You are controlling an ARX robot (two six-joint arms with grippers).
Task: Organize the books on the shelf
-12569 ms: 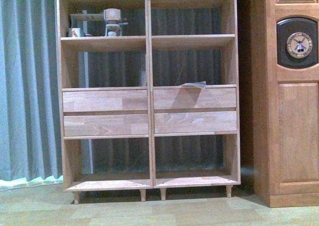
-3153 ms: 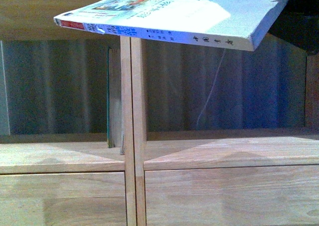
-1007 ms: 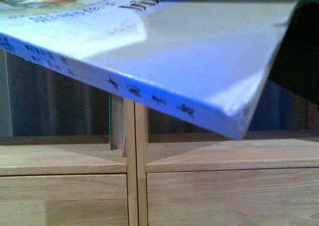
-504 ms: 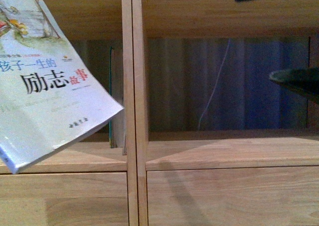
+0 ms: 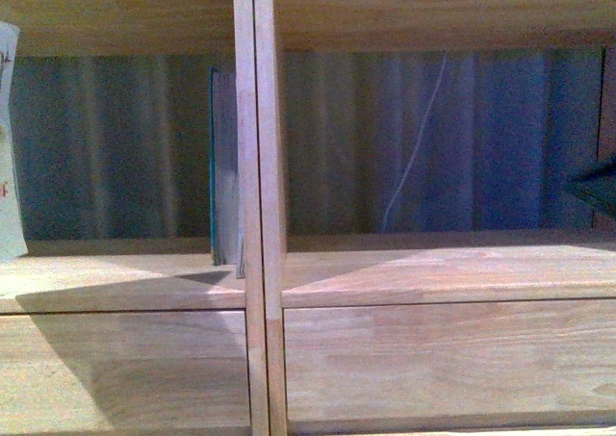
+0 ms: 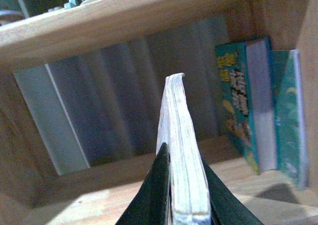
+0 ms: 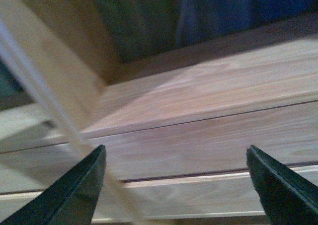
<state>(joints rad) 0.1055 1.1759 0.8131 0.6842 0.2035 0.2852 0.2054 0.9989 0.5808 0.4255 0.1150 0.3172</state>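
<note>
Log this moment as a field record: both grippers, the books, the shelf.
left gripper: shut on the pale book, held upright at the left compartment
right gripper: open, holding nothing, by the right compartment
teal books: upright in the left compartment against the central upright; apparently two
shelf: light wood, open-backed

Front view: the paperback (image 5: 8,138) is a mere sliver, sliced off by the left edge. The right end effector (image 5: 595,188) pokes in only a dark tip. The teal-edged book (image 5: 223,166) stands edge-on, cover unreadable. Right wrist view: the upright (image 7: 44,91) is a blur.
</note>
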